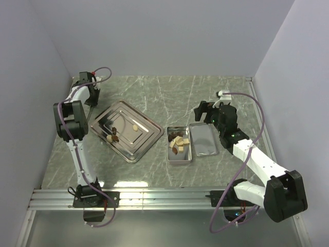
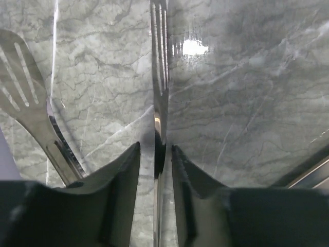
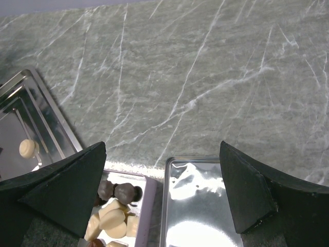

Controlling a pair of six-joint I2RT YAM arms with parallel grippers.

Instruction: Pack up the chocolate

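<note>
table (image 1: 205,92): grey veined marble, pale walls (image 1: 154,36) | left gripper (image 2: 156,148): slightly parted astride tongs (image 2: 159,77) | right gripper (image 3: 163,146): spread wide

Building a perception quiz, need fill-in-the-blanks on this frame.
1. Most chocolate lies in the tin; a few pieces lie on the steel ___.
2. In the top view the silver lid lies to the tin's ___.
3. The right tool has its jaws ___.
Missing words: tray; right; open.
</note>
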